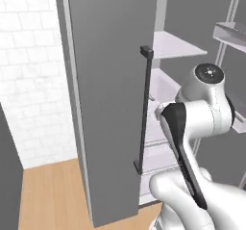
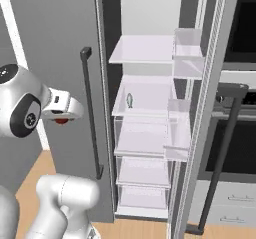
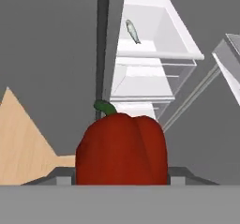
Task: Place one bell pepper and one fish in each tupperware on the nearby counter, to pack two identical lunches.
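Fingertips hidden behind bell pepper (image 3: 121, 150) in hand view, evidently clamped on it (red sliver under gripper (image 2: 62, 120) in right base view). Slim fish (image 2: 129, 100) on open fridge's middle shelf (image 2: 145, 99), partly blurred.

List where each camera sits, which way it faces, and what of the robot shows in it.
Left base view: behind the arm on its left, facing the grey fridge door at an angle, shelves beyond.
Right base view: behind the arm on its right, facing the open fridge; a fish lies on a shelf, and the gripper shows a red pepper under it.
Hand view: on the hand, looking along the gripper at the held pepper, with the fridge shelves behind.
Shared: right base and hand views both show the pepper and fish.
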Robot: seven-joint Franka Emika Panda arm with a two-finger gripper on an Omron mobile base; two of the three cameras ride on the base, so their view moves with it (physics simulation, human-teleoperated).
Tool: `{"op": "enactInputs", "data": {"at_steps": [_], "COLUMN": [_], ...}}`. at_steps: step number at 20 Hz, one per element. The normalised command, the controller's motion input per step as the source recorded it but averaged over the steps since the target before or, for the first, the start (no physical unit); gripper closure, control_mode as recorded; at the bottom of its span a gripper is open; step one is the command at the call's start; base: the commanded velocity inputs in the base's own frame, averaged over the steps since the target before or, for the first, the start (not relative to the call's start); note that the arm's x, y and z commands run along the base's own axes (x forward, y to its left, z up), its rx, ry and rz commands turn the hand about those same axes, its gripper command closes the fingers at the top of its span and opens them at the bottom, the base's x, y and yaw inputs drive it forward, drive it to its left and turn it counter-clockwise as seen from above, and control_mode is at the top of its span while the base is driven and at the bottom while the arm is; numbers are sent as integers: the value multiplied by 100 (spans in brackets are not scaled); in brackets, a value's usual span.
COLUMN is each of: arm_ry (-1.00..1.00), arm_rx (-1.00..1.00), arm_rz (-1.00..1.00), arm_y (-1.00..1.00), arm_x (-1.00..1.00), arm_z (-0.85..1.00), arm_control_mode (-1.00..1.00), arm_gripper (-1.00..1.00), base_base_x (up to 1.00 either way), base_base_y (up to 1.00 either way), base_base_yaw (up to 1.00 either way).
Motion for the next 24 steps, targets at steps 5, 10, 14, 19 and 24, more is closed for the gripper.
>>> {"op": "enactInputs", "data": {"at_steps": [5,10,14,19,24], "arm_ry": [0,0,0,0,0], "arm_rx": [0,0,0,0,0], "arm_rz": [0,0,0,0,0], "arm_y": [0,0,0,0,0], "arm_x": [0,0,0,0,0], "arm_z": [0,0,0,0,0], "arm_control_mode": [100,100,100,100,100], "arm_gripper": [100,100,100,100,100], "base_base_x": [-100,-100,-100,-97,-83], "base_base_y": [56,11,0,-7,-45], "base_base_yaw": [34,8,0,-36,-67]}}
